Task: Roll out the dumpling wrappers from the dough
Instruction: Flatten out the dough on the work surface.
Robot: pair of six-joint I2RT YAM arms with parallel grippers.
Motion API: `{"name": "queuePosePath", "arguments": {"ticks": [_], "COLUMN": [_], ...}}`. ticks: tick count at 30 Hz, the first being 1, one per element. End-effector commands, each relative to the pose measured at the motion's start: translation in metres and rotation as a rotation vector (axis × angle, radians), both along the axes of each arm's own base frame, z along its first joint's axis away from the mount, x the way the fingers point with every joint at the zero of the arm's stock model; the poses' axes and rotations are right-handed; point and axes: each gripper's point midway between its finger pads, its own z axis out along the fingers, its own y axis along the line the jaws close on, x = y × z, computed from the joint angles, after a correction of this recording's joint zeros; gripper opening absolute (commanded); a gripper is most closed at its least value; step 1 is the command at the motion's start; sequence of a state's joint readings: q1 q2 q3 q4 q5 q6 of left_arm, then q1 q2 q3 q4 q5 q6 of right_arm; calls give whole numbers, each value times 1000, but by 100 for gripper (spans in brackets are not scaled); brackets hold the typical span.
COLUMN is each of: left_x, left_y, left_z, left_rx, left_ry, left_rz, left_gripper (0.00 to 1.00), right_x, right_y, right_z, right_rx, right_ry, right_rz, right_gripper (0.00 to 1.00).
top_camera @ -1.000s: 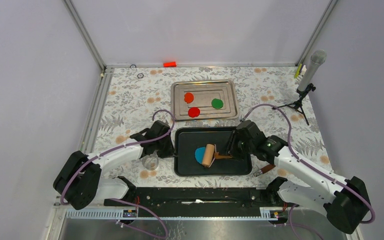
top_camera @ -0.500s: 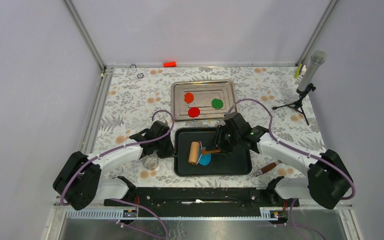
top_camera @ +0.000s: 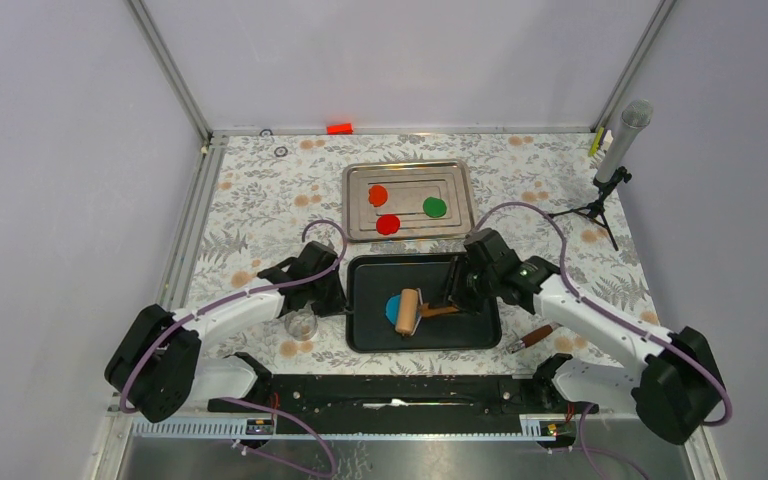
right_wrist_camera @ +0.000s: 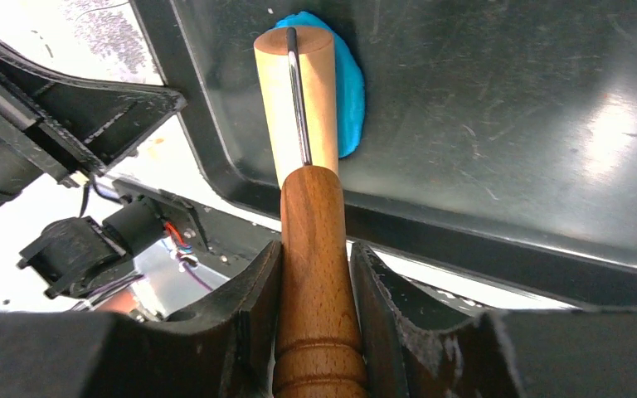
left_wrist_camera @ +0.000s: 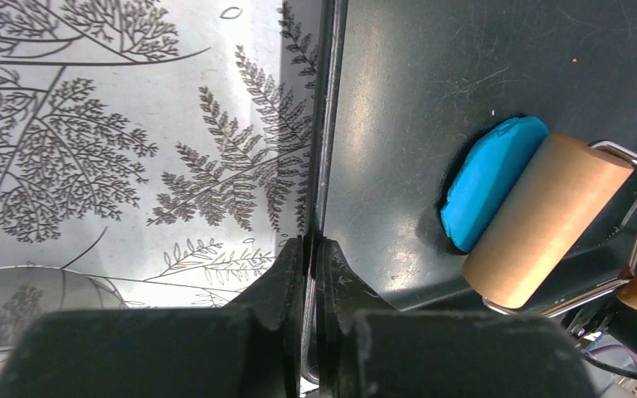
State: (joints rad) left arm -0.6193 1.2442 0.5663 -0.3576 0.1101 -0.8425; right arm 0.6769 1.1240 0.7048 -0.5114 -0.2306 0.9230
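Counter (top_camera: 250, 200), black tray (top_camera: 475, 325): roller (left_wrist_camera: 539, 220) rolled back rt onto blue dough (left_wrist_camera: 489, 178), dough just beyond rt gripper (right_wrist_camera: 315, 265) clamping roller handle; L gripper (left_wrist_camera: 311, 253) pinched on tray rim.

dough (left_wrist_camera: 491, 178): partly under roller (left_wrist_camera: 543, 217) | roller handle (right_wrist_camera: 315, 265): cropped below

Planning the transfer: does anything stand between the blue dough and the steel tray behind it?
Only the far rim of the black tray lies between dough and steel tray. The roller, held by the right hand, rests on the dough itself.
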Motion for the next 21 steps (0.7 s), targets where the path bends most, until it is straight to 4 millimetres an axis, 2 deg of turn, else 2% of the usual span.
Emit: {"name": "queuePosePath", "arguments": {"ticks": [1, 5, 14, 18, 21], "left_x": [18, 19, 21, 21, 21], "left_y": [-6, -9, -6, -4, -2], "left_z": [22, 25, 29, 30, 31], "left_rx": [-60, -80, -85, -88, -81], "left_ry": [-87, -89, -100, -103, -105], "left_rz": [29, 38, 47, 48, 46], "left_gripper": [0, 0, 0, 0, 0], "right_x": [-44, -43, -59, -54, -44], "right_y": [-59, -66, -112, -108, -83], "right_z": [-77, -81, -47, -50, -63], "right_rx": [-366, -416, -514, -502, -415], "right_ry": [256, 253, 210, 211, 232], "right_rz": [5, 29, -10, -37, -63], "right_gripper": [0, 0, 0, 0, 0]}}
